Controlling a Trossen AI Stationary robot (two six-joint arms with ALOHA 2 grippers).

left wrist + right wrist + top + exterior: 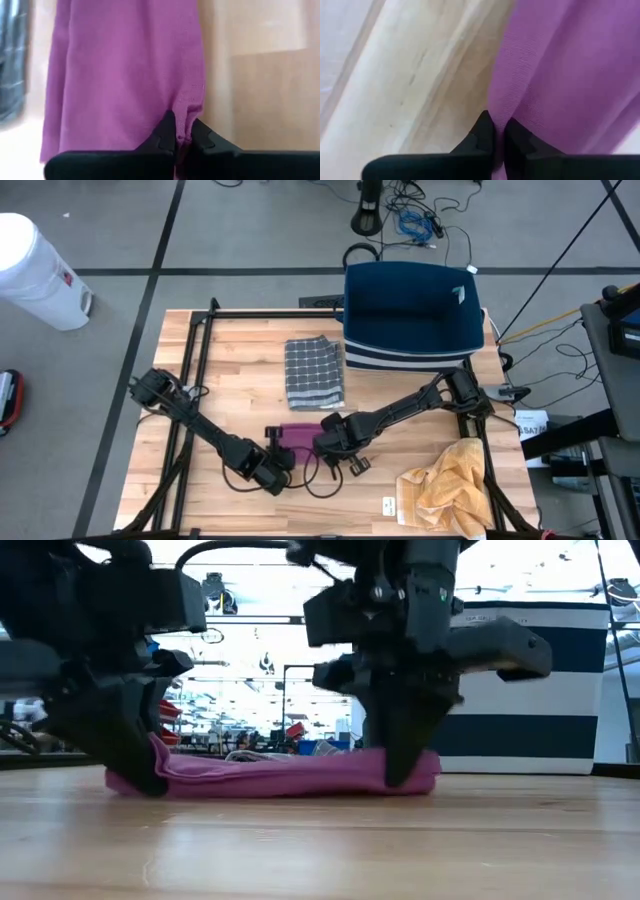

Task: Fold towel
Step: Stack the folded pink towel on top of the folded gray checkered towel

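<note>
**2 grippers pinched onto 1 purple towel**

left gripper (180, 137) is clamped right down on the edge of the purple towel (298, 434), fingertips (167, 131) nipping a little pucker of cloth between them. right gripper (496, 134) does the same on the opposite end, jaws squeezed tight on a fold of purple fabric. so that's 2 grippers, both closed on the same towel, 1 at each end.

from overhead the towel lies near the front middle of the wooden table (250, 370), mostly covered by the 2 dark arms that meet over it; only a small purple patch shows between them. at table height it reads better: a low, flat, folded strip lying on the wood, left gripper (140, 775) planted on 1 end and right gripper (400, 765) on the other.

cloth count on the table: 3. the purple one, 1 grey checked towel (314, 372) folded neatly further back, its front edge close to the right gripper, and 1 yellow towel (445, 488) crumpled at the front right corner, its lower edge cut off by the frame.

1 navy bin (412, 315) sits at the back right edge of the table. 1 white container (38, 272) stands on the floor off the back left, partly cut off. how many layers the purple towel has cannot be made out.
</note>
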